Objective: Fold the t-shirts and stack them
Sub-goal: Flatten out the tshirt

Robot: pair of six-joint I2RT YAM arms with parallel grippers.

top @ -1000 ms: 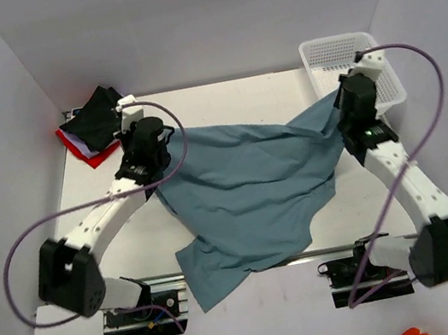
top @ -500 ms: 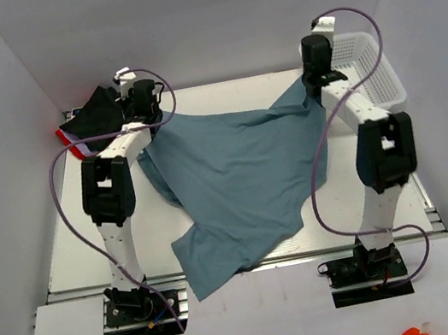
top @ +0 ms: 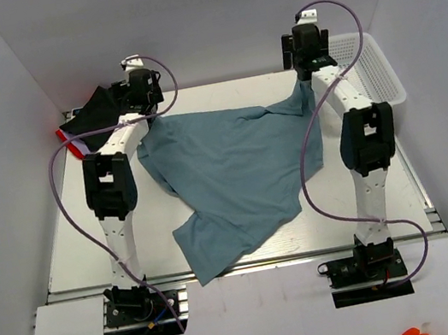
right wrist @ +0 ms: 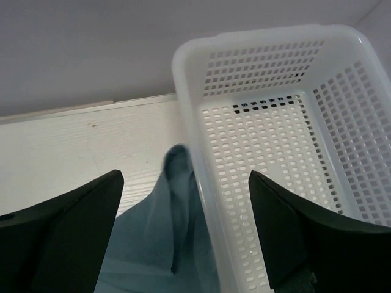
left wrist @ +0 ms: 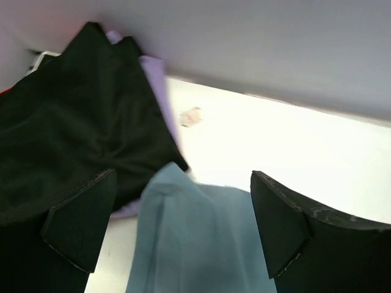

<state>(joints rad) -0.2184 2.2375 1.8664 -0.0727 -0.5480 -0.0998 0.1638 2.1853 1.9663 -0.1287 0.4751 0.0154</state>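
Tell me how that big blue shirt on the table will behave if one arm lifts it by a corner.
Probably floppy: the blue shirt lies in soft wrinkles and folds, so it would sag and drape from a pinch. Likely light for its spread, being thin cloth. Pushed, it would probably bunch up.
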